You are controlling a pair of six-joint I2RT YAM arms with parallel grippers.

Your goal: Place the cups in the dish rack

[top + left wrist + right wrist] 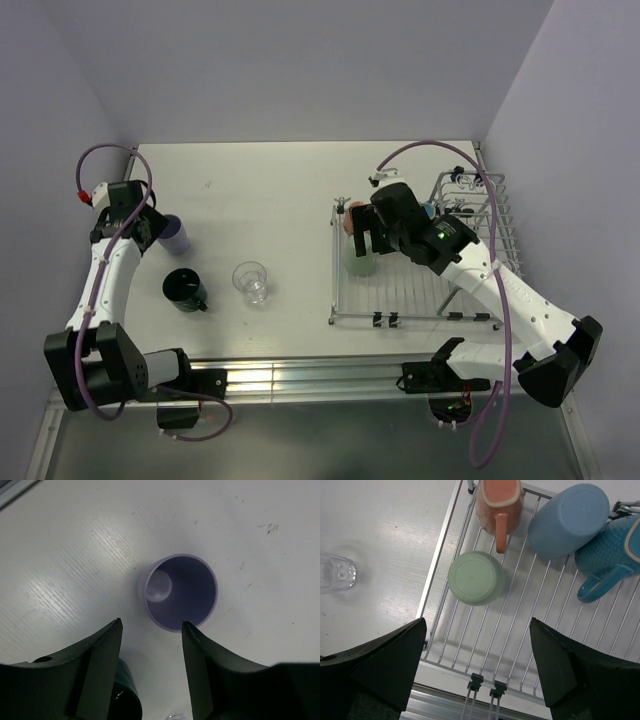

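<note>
Upright on table [75, 545] at far left, mouth up, just ahead of left gripper [151, 625], jaws spread and empty: lavender cup [180, 592]. Falls to that arm (right gripper [477, 622] likewise wide, empty, away over dish rack [515, 625]).

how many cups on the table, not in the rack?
3. Lavender plastic cup just ahead of the left hand; dark green mug below it in the top view; clear glass tumbler right of that mug. Others may be hidden.
</note>
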